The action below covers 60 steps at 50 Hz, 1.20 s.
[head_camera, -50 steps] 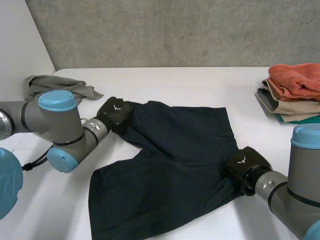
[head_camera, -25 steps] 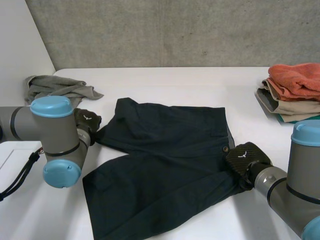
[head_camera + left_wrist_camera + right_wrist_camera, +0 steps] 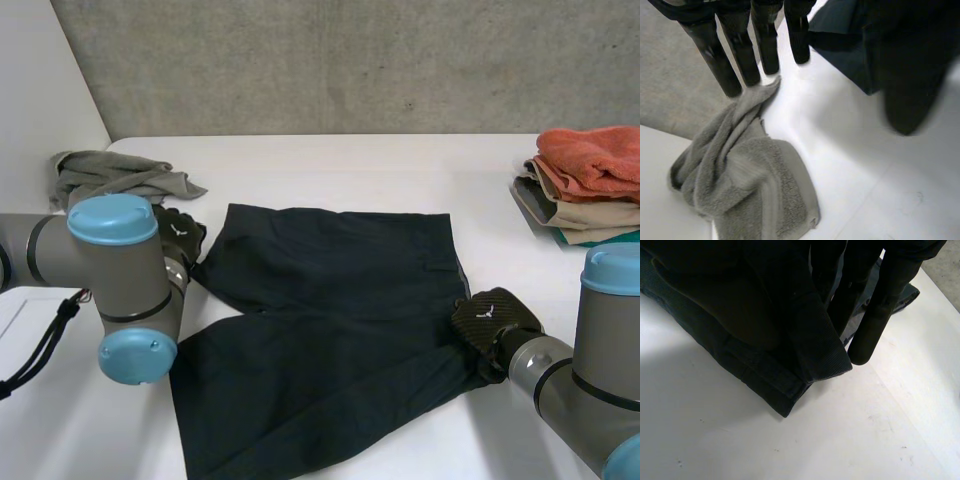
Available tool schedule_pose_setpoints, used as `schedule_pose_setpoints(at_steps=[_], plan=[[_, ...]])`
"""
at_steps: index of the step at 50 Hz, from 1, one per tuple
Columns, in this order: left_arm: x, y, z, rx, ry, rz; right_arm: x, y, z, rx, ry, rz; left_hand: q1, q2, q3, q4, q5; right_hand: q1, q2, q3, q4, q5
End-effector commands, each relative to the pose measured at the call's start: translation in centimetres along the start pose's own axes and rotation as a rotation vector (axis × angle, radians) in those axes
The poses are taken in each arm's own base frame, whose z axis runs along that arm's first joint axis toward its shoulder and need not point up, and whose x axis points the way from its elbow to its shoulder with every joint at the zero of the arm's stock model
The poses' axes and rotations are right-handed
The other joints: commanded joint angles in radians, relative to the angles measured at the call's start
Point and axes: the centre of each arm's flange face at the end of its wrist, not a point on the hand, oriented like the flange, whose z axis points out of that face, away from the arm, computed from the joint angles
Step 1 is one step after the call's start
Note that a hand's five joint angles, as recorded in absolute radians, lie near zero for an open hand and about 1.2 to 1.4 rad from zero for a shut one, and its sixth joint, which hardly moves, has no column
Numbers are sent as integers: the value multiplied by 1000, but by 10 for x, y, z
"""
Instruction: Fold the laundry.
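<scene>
Dark navy shorts lie spread across the middle of the white table. My left hand hovers just off the shorts' far left corner. In the left wrist view its fingers hang straight and apart with nothing in them, the shorts' corner beside them. My right hand rests at the shorts' right edge. The right wrist view shows that hand pinching a fold of the dark cloth.
A crumpled grey towel lies at the far left, right under my left hand's fingertips. A stack of folded clothes with an orange towel on top sits at the right edge. A concrete wall runs behind the table.
My left hand pulled the shorts' far left corner leftward, then let it go and straightened its fingers. The shorts now lie wider and flatter. The right hand has kept its grip.
</scene>
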Motion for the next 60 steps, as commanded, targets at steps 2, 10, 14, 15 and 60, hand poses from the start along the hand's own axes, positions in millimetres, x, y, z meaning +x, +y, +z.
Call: schedule_pose_setpoints(at_steps=[2, 10, 14, 15, 60], plan=[[-23, -11, -26, 39, -7, -31, 1, -2, 1, 10, 5, 27, -93, -152, -158, -154, -156, 266, 209, 205, 196, 208], [-41, -26, -96, 105, 32, -211, 9, -14, 3, 55, 16, 190, -67, -125, -131, -127, -130, 266, 209, 205, 196, 208], [-28, -25, -143, 67, 165, -286, 11, -16, 4, 61, 23, 240, -52, -111, -116, -113, -115, 266, 209, 205, 196, 208], [-23, -22, -152, 47, 201, -291, 11, -16, 4, 64, 22, 247, -46, -105, -111, -107, -109, 266, 209, 205, 196, 208], [17, -7, -253, -82, 599, -158, 5, -8, -62, -87, -69, -207, 1040, 981, 975, 979, 977, 266, 209, 205, 196, 208]])
